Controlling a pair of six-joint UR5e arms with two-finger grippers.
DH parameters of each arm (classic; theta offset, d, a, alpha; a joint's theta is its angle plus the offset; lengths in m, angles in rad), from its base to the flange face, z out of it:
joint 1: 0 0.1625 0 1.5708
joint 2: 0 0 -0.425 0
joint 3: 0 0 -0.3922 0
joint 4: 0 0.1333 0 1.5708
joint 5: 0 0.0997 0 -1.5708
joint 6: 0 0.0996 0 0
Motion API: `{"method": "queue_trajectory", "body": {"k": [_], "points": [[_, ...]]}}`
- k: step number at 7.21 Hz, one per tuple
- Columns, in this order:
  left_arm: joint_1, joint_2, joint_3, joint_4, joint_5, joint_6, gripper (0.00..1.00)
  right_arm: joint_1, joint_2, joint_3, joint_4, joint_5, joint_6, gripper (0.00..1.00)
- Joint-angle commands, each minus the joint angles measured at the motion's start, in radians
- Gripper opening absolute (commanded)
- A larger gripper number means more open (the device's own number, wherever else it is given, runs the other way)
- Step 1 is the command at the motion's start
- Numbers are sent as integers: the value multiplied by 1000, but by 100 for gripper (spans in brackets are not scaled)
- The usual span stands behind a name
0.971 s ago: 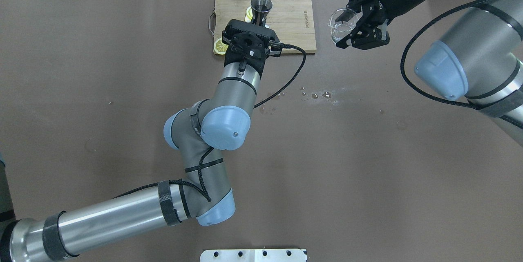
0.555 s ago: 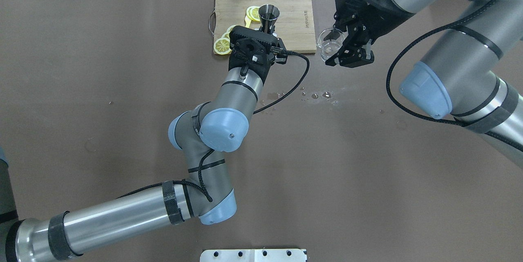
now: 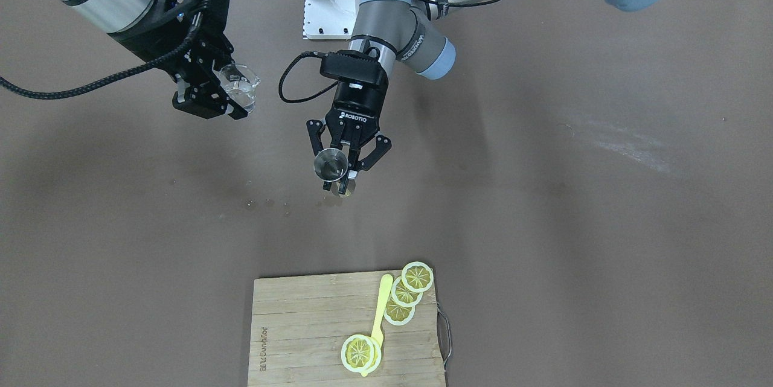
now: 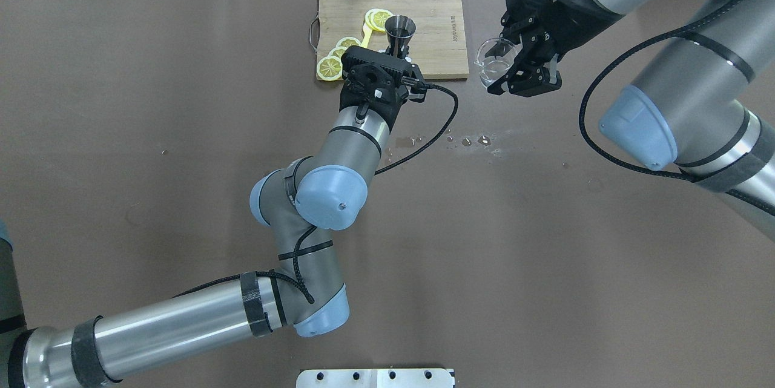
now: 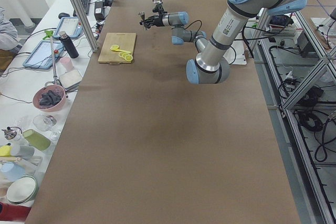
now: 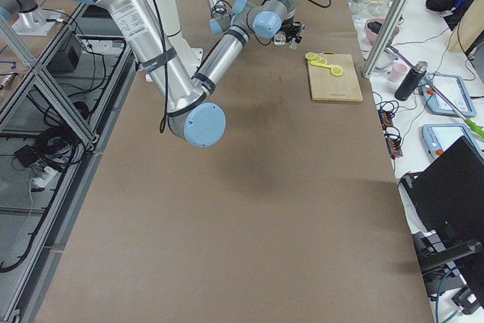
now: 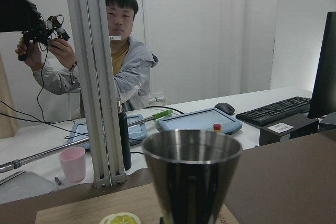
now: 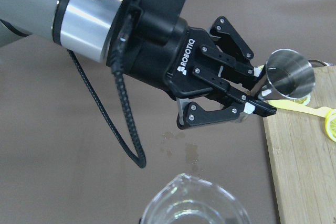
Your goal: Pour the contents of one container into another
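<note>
The left gripper (image 3: 341, 177) is clamped on the upright jigger (image 3: 330, 165), off the table. The right gripper (image 3: 220, 100) grips the glass beaker (image 3: 240, 86), the 2 vessels apart. Water drops (image 3: 266, 203) lie below; a cutting board (image 3: 302, 326) with lemon slices (image 3: 416, 276) sits beyond.

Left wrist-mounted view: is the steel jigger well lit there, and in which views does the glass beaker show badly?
Left wrist-mounted view: the jigger is backlit, dark below a bright rim, cropped by the bottom edge. Right wrist-mounted view: the beaker is cropped too, only a pale outline. Overhead view: it shows mostly as glints against the table. Side views: too small to see.
</note>
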Motion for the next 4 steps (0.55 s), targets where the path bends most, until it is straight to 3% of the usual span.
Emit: {"method": "queue_trajectory", "body": {"k": [1,4], "points": [[16,-1,3,-23,1,31,0,46,35,-23,-40,22,-11,0],[23,-1,9,-31,1,45,0,44,170,-66,-265,-5,-126,0]]}}
